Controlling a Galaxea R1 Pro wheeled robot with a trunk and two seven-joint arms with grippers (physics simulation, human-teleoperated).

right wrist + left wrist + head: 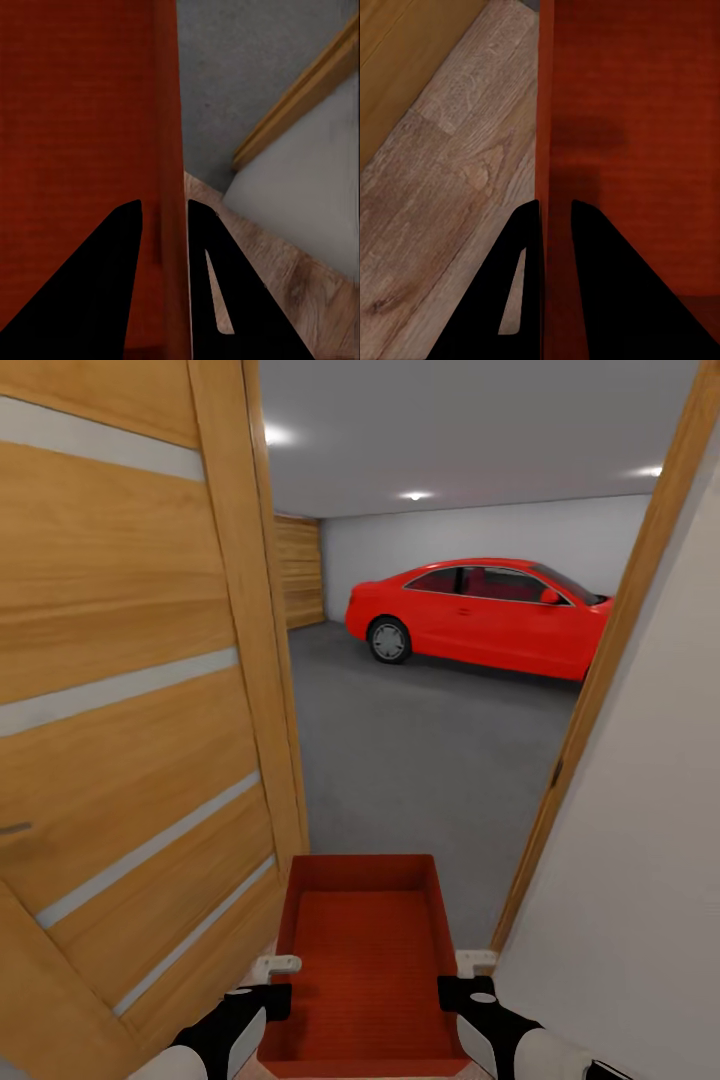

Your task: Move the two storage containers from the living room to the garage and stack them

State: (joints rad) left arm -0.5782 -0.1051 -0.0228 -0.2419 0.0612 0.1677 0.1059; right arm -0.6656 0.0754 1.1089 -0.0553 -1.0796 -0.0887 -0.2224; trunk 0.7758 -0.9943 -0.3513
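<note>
A red car stands on the dark grey floor of the garage, side-on before a plain white back wall. Left of the car, a wall of horizontal wood planks closes that end. Above the car, round ceiling lights glow. Nearer than the car, an open orange striped door and a wood door frame flank the doorway, with light wood-plank flooring at the threshold.

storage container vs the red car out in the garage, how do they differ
The storage container is a small open-topped bin carried between the left gripper and right gripper, each clamped on a side wall; the red car is large, closed and parked on the grey garage floor. The container sits at the doorway, close to the camera; the car stands far inside by the back wall. Both are red.
</note>
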